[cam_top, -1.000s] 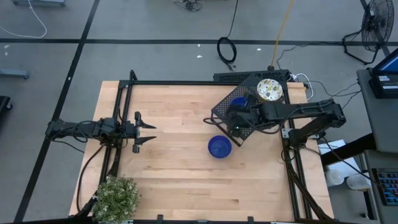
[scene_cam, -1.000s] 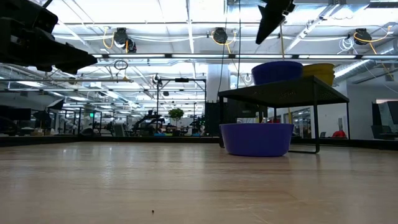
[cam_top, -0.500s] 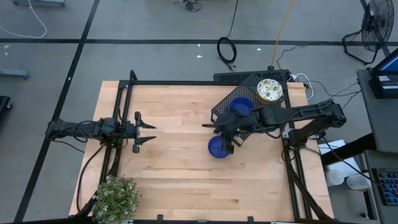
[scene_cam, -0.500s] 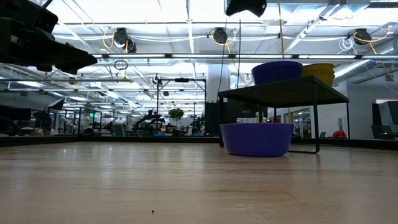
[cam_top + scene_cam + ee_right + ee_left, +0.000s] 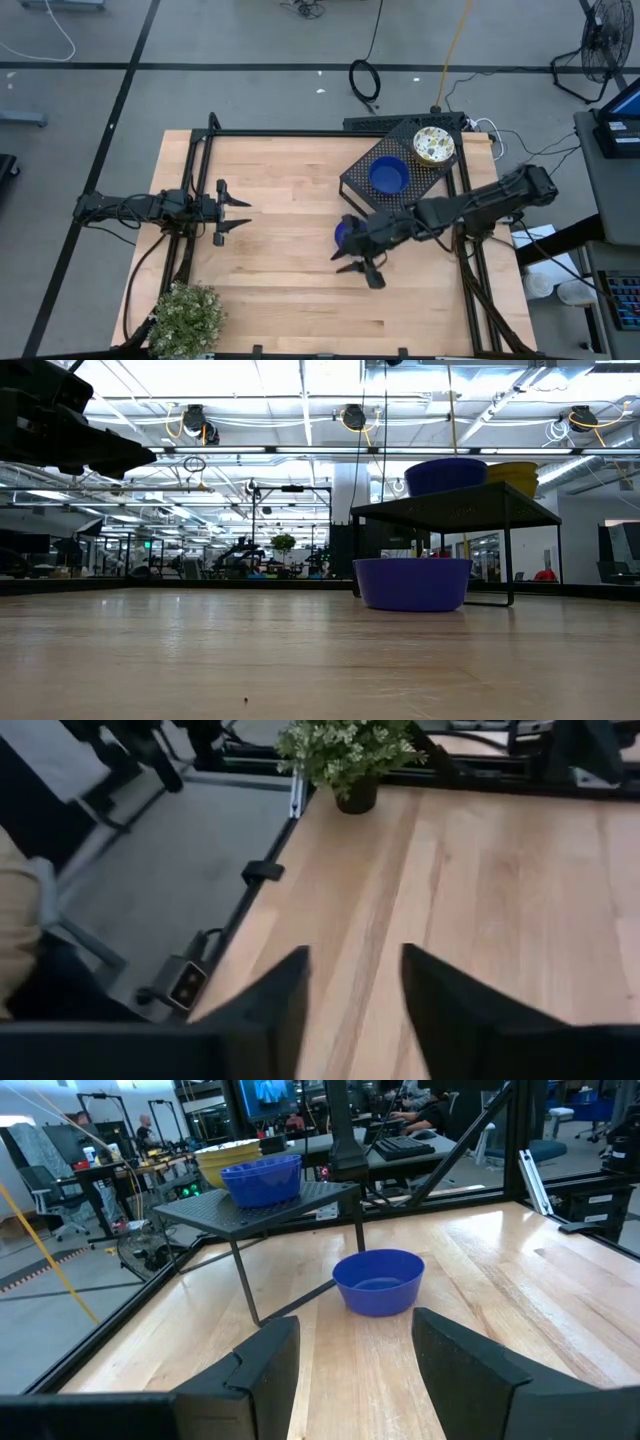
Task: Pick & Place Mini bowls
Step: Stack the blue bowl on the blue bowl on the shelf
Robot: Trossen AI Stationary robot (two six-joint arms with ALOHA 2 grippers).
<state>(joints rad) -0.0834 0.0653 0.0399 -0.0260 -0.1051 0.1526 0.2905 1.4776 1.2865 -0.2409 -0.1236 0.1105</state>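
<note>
One cobalt blue mini bowl (image 5: 343,232) rests by its base on the wooden table; it also shows in the low view (image 5: 412,583) and the left wrist view (image 5: 378,1280). A second blue bowl (image 5: 388,176) and a cream speckled bowl (image 5: 433,145) sit on top of the black perforated box (image 5: 360,178). My right gripper (image 5: 358,272) is open and empty, above the table just near-side of the table's blue bowl; its arm hides part of that bowl. My left gripper (image 5: 235,212) is open and empty at the table's left.
A potted plant (image 5: 187,317) stands at the near left corner and shows in the right wrist view (image 5: 350,750). Bare wood (image 5: 280,200) lies between the two grippers. The black frame rails (image 5: 300,134) run along the table's edges.
My right gripper has swung from above the black box toward the table's near edge, passing over the blue bowl on the table, and has risen out of the low view. The blue bowl on the box is now uncovered. No bowl has moved.
</note>
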